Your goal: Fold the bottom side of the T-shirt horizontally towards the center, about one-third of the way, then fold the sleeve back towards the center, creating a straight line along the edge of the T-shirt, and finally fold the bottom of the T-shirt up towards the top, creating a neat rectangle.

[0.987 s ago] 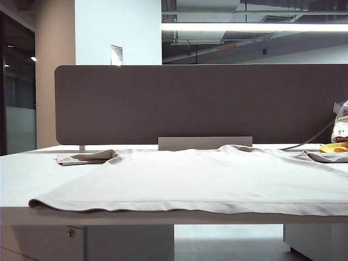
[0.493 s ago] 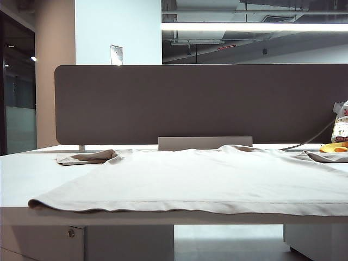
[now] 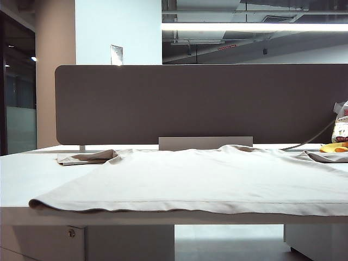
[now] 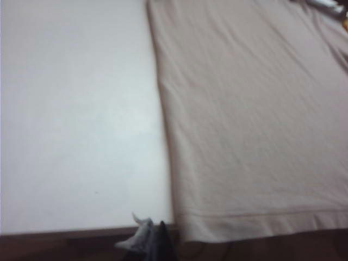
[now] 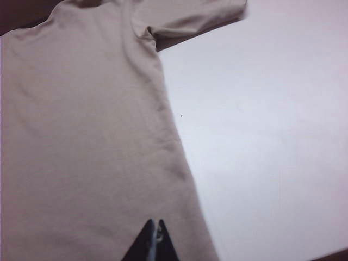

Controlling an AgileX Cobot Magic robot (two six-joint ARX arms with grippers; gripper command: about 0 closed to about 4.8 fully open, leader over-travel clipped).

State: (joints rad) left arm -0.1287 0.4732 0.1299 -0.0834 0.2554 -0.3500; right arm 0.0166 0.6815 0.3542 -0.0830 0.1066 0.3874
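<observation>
The T-shirt (image 3: 206, 176) lay flat lengthwise across the table (image 3: 22, 174), its hem (image 4: 261, 215) just beyond the closed, empty left gripper (image 4: 152, 239), while the right gripper (image 5: 155, 239), also closed and empty, hovered over the shirt's body.

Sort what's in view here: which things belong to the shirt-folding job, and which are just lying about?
Part of the job:
- T-shirt, spread flat
- bottom of the T-shirt, along the near table edge
- left gripper, shut, by the hem corner
- right gripper, shut, above the shirt body

Lying about:
- yellow-and-white packaged items, far right
- table
- grey divider panel
</observation>
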